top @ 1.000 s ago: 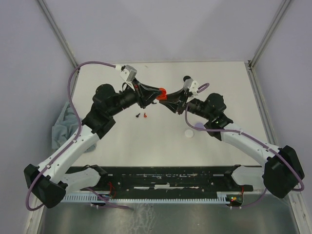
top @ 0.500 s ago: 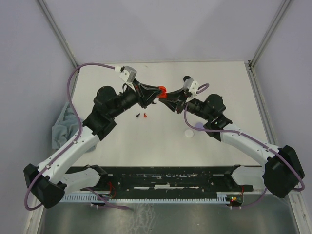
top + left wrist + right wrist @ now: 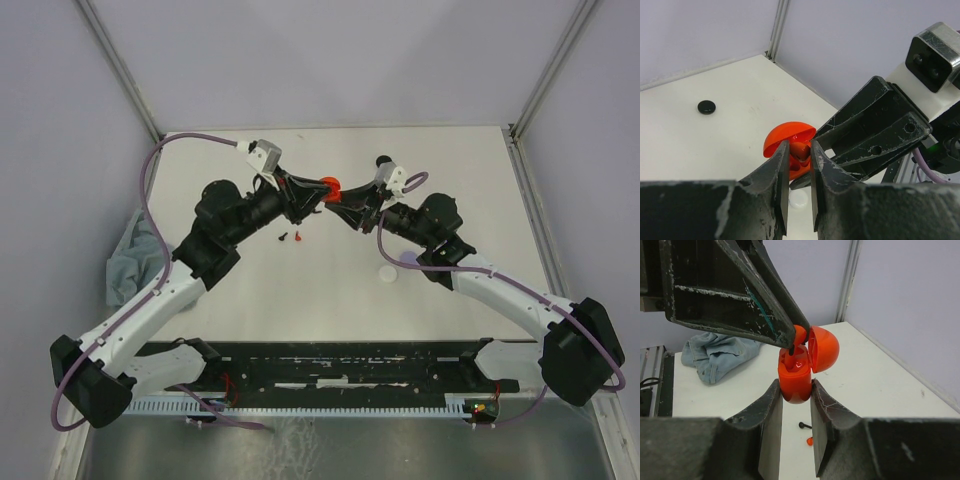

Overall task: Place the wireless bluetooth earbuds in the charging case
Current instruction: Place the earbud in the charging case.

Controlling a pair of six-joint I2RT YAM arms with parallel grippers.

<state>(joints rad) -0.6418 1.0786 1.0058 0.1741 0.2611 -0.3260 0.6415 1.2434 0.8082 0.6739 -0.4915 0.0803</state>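
Note:
My right gripper (image 3: 796, 389) is shut on the body of an orange-red charging case (image 3: 795, 375), held upright above the table with its lid (image 3: 824, 347) hinged open. The left gripper (image 3: 800, 148) is shut on a red earbud (image 3: 802, 151), whose stem reaches down into the case's open top (image 3: 794, 360). From above, the two grippers meet tip to tip at the case (image 3: 333, 186), the left gripper (image 3: 316, 192) on one side and the right gripper (image 3: 341, 200) on the other. A second red earbud (image 3: 297, 237) and a black earbud (image 3: 284, 237) lie on the table below.
A white round case (image 3: 388, 274) and a lavender one (image 3: 408, 258) lie by the right arm. A small black disc (image 3: 706, 106) sits far back on the table. A crumpled denim cloth (image 3: 125, 255) lies at the left edge. Walls enclose the table.
The left arm has crept slightly towards the case with the red earbud. The right arm and the case have stayed in place.

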